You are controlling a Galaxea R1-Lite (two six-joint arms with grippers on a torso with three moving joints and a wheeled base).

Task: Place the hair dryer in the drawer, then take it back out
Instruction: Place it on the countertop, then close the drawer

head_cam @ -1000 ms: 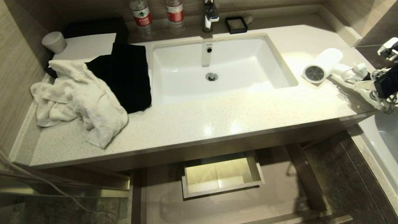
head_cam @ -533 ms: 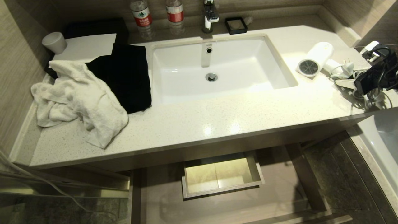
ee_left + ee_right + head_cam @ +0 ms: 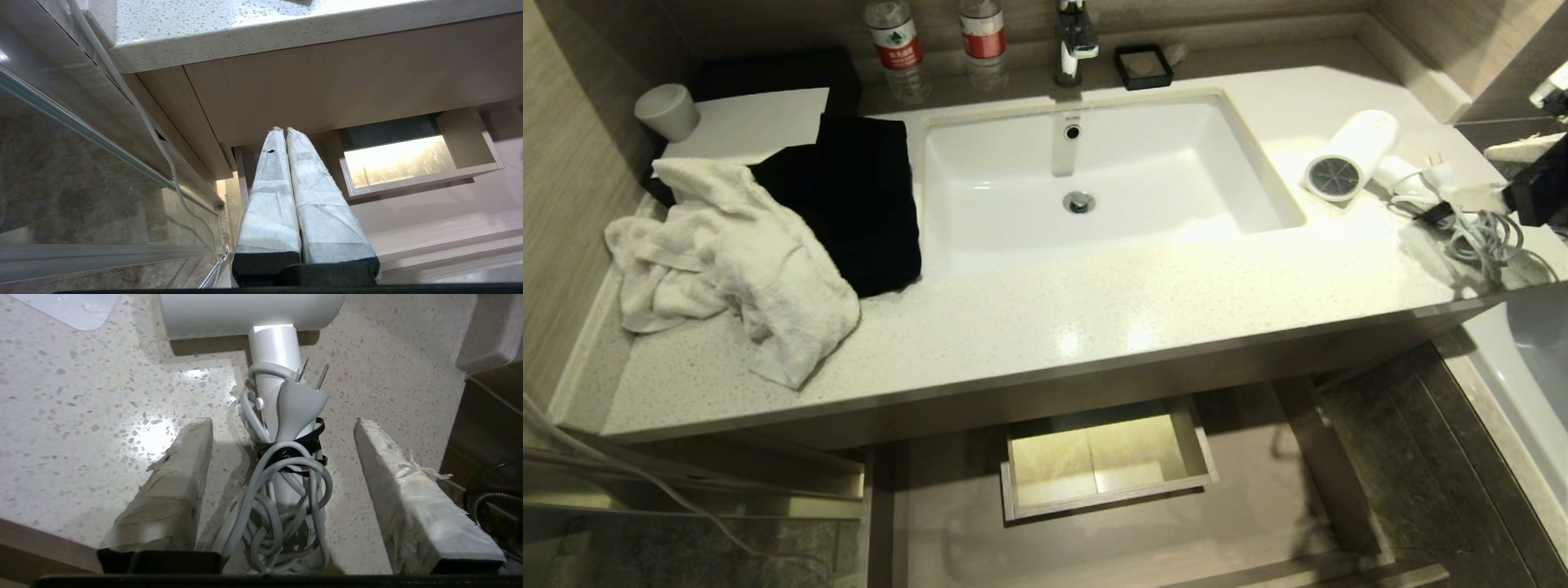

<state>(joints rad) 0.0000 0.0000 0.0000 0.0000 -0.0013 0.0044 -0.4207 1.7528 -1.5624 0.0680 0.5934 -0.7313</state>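
The white hair dryer [image 3: 1352, 155] lies on the speckled countertop [image 3: 1094, 318] right of the sink, its mesh grille facing the basin. Its handle [image 3: 271, 347], plug [image 3: 298, 404] and coiled cord [image 3: 1478, 233] trail toward the counter's right end. My right gripper [image 3: 282, 422] is open, low over the counter, a finger on each side of the cord bundle and touching nothing. The drawer [image 3: 947, 506] stands pulled out under the counter with its boxed cut-out [image 3: 1107, 457] showing. My left gripper [image 3: 284, 130] is shut and empty, parked low by the cabinet's left side.
A white towel [image 3: 727, 261] and a black cloth [image 3: 858, 204] cover the counter's left part. A cup [image 3: 666, 110], two bottles [image 3: 894, 41], the faucet [image 3: 1074, 41] and a black dish [image 3: 1143, 65] line the back. A bathtub rim [image 3: 1503, 367] borders the right.
The right gripper set the hair dryer down a little farther back on the counter, opened, and drew away to the right. The dryer stays put; the left arm is still.
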